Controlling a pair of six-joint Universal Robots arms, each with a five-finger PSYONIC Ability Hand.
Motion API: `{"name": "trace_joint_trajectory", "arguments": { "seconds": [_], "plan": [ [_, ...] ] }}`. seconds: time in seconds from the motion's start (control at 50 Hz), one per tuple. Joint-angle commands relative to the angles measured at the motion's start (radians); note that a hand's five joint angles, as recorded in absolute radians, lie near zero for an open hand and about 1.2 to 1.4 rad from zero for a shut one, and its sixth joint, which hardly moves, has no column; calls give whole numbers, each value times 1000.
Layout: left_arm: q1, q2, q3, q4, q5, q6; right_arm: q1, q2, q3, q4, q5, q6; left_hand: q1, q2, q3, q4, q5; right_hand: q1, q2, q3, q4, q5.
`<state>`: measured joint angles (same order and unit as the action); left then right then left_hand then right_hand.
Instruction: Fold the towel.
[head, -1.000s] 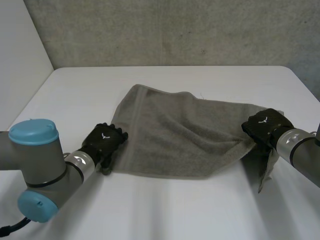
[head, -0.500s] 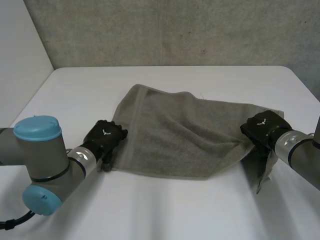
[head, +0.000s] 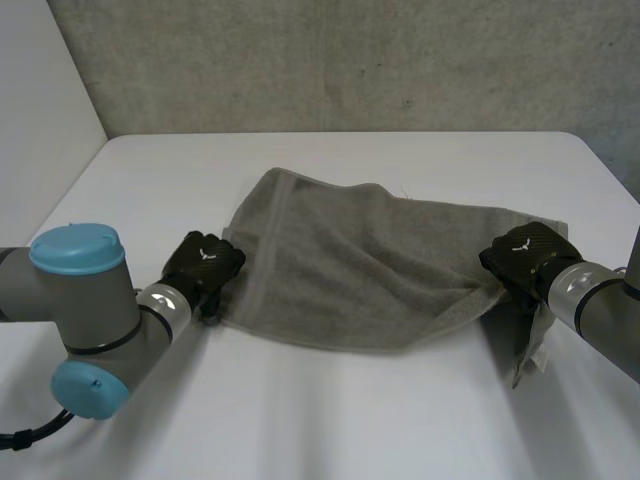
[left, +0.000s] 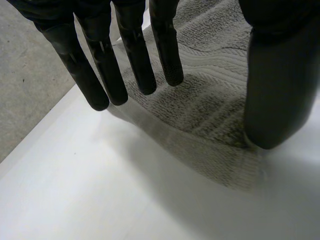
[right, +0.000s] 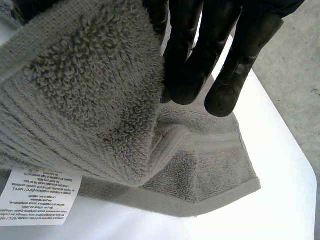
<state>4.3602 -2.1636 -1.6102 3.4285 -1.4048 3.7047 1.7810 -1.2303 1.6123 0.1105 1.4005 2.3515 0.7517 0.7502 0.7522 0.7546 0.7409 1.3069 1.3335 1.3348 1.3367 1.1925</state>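
White table (head: 330, 420) takes up most of the head view, with a rough grey concrete wall (head: 350, 60) behind its far edge and a pale panel (head: 40, 100) standing at the left. A grey towel (head: 350, 265) lies rumpled across the middle of the table, its far left corner flat and its right end drawn up off the surface.

From the head view, the left hand (head: 203, 265) sits at the towel's near left corner and the right hand (head: 525, 255) at its right edge. Only the backs of the hands show there, so their grip cannot be read. The left arm (head: 85, 310) comes in low from the left, the right arm (head: 600, 305) from the right.

The left wrist view gives what the head view hides. The fingers (left: 137, 60) are straight and spread over the towel's corner, and the thumb (left: 277, 85) is straight too, with its tip at the hem. Nothing is pinched; the cloth is drawing up in wrinkles between the thumb and fingers of the closing hand.

In the right wrist view the fingers (right: 192, 55) curl against a bunched fold of terry cloth, grasping it. The thumb is hidden behind that fold. Below the fold the towel's hemmed edge lies on the table. A white care label (right: 37, 190) with printed lines hangs from the lifted part; in the head view it is a small pale tag under the right hand.
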Motion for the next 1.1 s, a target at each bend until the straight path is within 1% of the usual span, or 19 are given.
{"name": "trace_joint_trajectory", "arguments": {
  "seconds": [0.02, 0.1, 0.38, 0.5, 0.52, 0.6, 0.64, 0.72, 0.86, 0.92, 0.94, 0.96, 0.98, 1.02, 1.1],
  "plan": [
    [-2, -16, 7, -2, -2, 1, 0, 0, 0, 0, 0, 0, 14, 15, 13, 11, -150, 89, 63, 61, 60, 29],
    [-4, -19, 7, -3, -2, 1, 0, 0, 0, 0, 0, 0, 87, 88, 87, 84, -77, 89, 63, 61, 60, 29],
    [-4, -21, 9, -2, 0, 1, -2, 8, 0, -2, 0, -1, 111, 112, 110, 108, -53, 89, 63, 61, 60, 29],
    [-5, -39, 23, -2, -5, 1, -2, 8, 0, -2, 0, -1, 34, 36, 34, 31, -129, 89, 63, 61, 60, 29],
    [-7, -42, 26, -2, -5, 1, -2, 8, 0, -2, 0, -1, -21, -19, -21, -24, -185, 89, 63, 61, 60, 29],
    [-7, -53, 32, -2, -5, 1, -2, 8, 0, -2, 0, -1, -86, -85, -87, -89, -250, 89, 63, 61, 60, 29],
    [-11, -62, 39, -5, -6, 1, -2, 8, 0, -2, 0, -1, -153, -152, -154, -156, -317, 89, 63, 61, 60, 29],
    [-14, -64, 41, -6, -6, 1, -2, 8, -2, -2, 0, -1, -151, -149, -151, -154, -314, 89, 63, 61, 60, 29],
    [-16, -62, 44, -6, -6, 1, -2, 9, -2, -2, 0, -3, -68, -67, -69, -71, -232, 89, 63, 61, 60, 29],
    [-16, -64, 49, -8, -5, 1, 0, 12, 0, -2, 0, -3, 125, 126, 124, 122, -39, 89, 63, 61, 60, 29],
    [-16, -64, 49, -8, -5, 1, 0, 12, 0, -2, 0, -3, 125, 127, 125, 122, -38, 89, 63, 61, 60, 29],
    [-16, -64, 50, -9, -5, 1, 0, 14, 0, -2, 0, -3, 195, 197, 195, 192, 31, 89, 63, 61, 60, 29],
    [-16, -64, 50, -9, -5, 1, 0, 14, 0, -2, 0, -3, 196, 197, 195, 193, 32, 89, 63, 61, 60, 29],
    [-16, -62, 50, -9, -5, 0, 0, 18, 0, -2, 0, -3, 278, 279, 277, 275, 114, 89, 63, 61, 60, 29],
    [-16, -62, 50, -9, -5, 1, 0, 18, 0, -2, 0, -3, 304, 306, 304, 301, 141, 89, 63, 61, 60, 29]
  ]
}}
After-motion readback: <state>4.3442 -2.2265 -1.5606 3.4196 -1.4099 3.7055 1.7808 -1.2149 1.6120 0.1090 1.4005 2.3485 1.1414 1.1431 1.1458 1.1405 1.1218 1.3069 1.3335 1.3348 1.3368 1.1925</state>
